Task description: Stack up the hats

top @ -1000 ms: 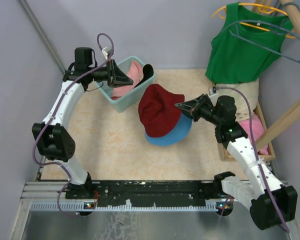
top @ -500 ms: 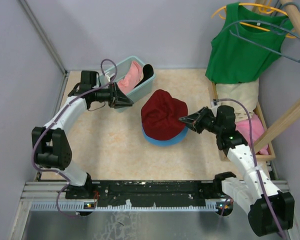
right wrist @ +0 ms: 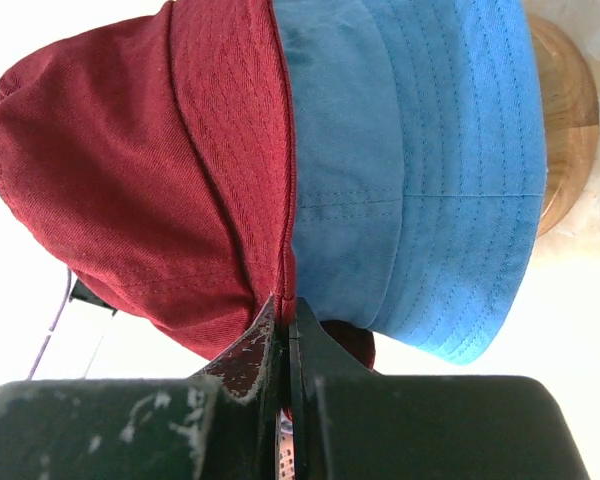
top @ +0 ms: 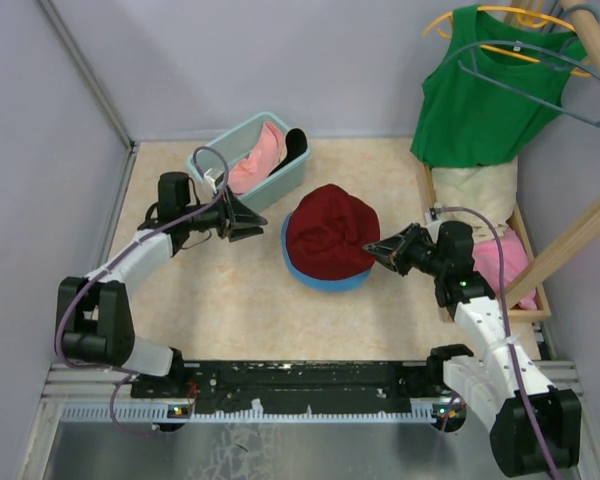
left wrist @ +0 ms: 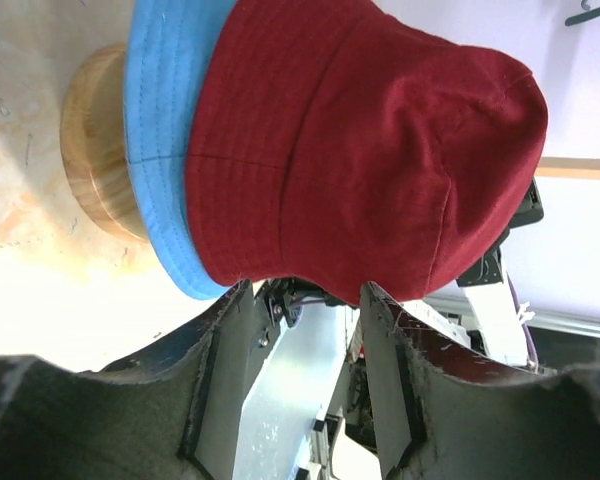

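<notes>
A dark red hat (top: 330,232) sits on top of a blue hat (top: 325,281) in the middle of the table, both on a round wooden stand (left wrist: 92,150). My right gripper (top: 370,246) is shut on the red hat's brim (right wrist: 283,290) at its right side, next to the blue hat (right wrist: 420,170). My left gripper (top: 262,222) stands open just left of the stack, nothing between its fingers (left wrist: 215,380); the red hat (left wrist: 370,150) fills that view beyond its tips. A pink hat (top: 258,160) lies in the teal basket. A beige hat (top: 475,190) rests in the wooden box.
The teal basket (top: 212,172) stands at the back left, close behind my left arm. A wooden box (top: 528,300) on the right also holds pink cloth (top: 502,262). A green tank top (top: 490,85) hangs on a hanger above it, beside slanting wooden poles (top: 580,230).
The red hat came down from a tilt onto the blue hat, its right side still held up. My left gripper swung from the basket to the stack's left side and opened. The right gripper kept its hold.
</notes>
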You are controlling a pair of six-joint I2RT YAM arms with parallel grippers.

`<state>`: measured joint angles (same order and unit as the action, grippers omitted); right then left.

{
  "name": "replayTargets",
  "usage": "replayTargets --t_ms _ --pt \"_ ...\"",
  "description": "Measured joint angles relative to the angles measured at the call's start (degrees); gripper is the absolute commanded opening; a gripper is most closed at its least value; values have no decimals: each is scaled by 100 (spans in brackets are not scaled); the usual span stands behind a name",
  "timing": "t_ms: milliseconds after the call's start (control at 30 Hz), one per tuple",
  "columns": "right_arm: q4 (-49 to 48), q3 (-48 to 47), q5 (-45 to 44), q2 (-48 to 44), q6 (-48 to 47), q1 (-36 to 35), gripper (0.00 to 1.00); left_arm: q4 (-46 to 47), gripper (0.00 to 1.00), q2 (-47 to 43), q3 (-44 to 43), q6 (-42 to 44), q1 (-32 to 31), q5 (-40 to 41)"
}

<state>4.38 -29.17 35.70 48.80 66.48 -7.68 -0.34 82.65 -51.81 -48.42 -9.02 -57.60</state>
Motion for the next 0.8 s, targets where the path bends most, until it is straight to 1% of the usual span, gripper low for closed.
replayTargets --t_ms 133,233,333,567,800 --pt "-55 2 31 0 13 0 0 780 58 66 260 -293 -4 61" --pt "-140 31 42 0 28 2 0 1403 59 177 402 -566 -63 83" --pt "-173 31 44 0 61 2 0 1801 59 372 404 -691 -186 127" --pt "-273 33 44 0 153 2 0 2437 60 798 496 -874 -518 214" --pt "-424 70 50 9 258 7 0 2597 61 964 590 -850 -662 387"
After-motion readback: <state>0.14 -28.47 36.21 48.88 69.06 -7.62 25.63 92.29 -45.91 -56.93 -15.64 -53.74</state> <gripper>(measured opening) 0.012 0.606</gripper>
